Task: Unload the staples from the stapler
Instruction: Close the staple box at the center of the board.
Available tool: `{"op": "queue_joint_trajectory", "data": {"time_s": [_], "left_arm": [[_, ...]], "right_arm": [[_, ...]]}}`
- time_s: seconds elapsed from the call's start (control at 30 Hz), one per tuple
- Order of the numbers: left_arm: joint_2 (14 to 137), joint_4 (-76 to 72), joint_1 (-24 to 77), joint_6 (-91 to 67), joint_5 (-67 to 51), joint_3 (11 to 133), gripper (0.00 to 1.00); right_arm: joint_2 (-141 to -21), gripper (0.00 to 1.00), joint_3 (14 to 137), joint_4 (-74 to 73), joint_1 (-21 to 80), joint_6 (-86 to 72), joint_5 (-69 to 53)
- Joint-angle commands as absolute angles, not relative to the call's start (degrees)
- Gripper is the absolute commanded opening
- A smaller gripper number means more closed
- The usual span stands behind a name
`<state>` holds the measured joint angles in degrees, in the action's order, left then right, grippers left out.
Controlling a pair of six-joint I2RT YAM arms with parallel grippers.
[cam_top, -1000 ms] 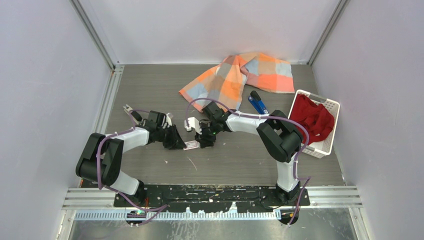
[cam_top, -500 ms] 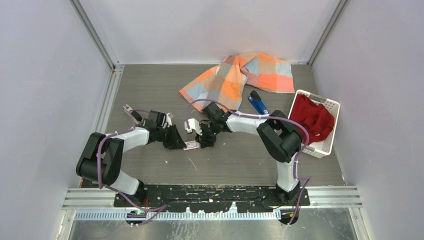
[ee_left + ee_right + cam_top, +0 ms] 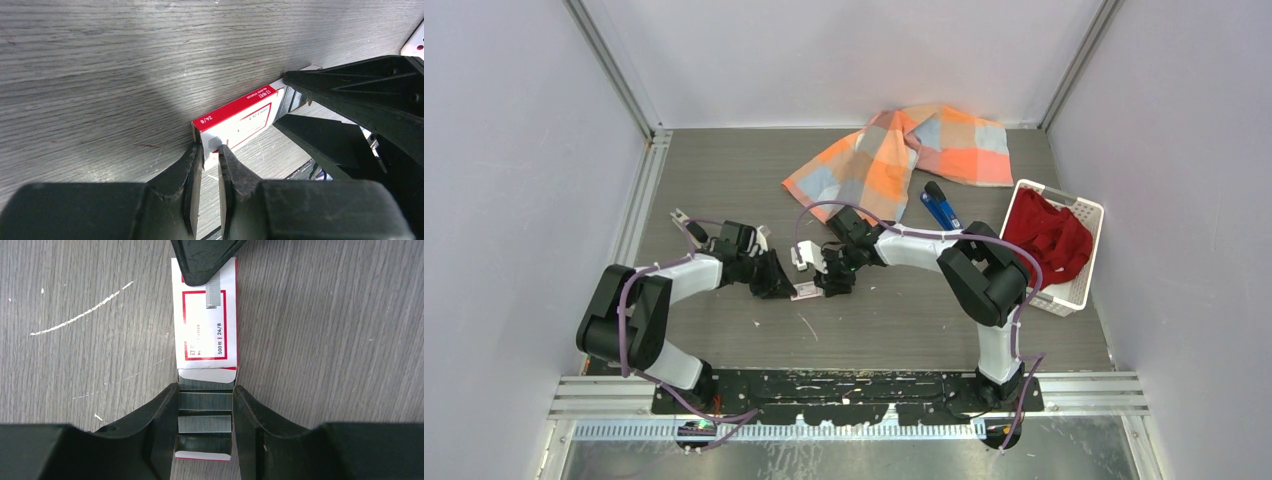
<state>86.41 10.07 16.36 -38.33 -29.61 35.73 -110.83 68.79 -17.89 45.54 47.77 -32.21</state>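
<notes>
The blue stapler [image 3: 941,208] lies on the table below the checked cloth, far from both grippers. A small white-and-red box [image 3: 806,291] lies between the grippers. My left gripper [image 3: 210,150] is shut on one end of its sleeve [image 3: 235,115]. My right gripper [image 3: 206,390] is shut on the slid-out inner tray, one finger on each side wall. Grey strips of staples [image 3: 205,405] lie in the open tray between the right fingers. The sleeve [image 3: 205,325] lies ahead of them, with the left fingertip [image 3: 205,260] on its far end.
An orange-and-grey checked cloth [image 3: 904,150] lies crumpled at the back. A white basket [image 3: 1086,210] holding a red cloth [image 3: 1049,240] stands at the right. Side walls enclose the table.
My right wrist has not shifted to the side. The box and my left gripper have stayed in place.
</notes>
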Motion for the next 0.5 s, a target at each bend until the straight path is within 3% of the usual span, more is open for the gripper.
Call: {"op": "queue_joint_trajectory", "data": {"time_s": [0.0,0.47], "left_arm": [[86.9,8.8,16.1,-37.0,-30.6,37.9,0.19],[86.6,9.7,16.1,-36.4,-30.6,38.2,0.19]], "right_arm": [[-109.9,0.33,67.8,-21.1,46.9,50.7,-32.3],[-110.0,0.33,68.0,-21.6,46.9,51.8,-30.2]]}}
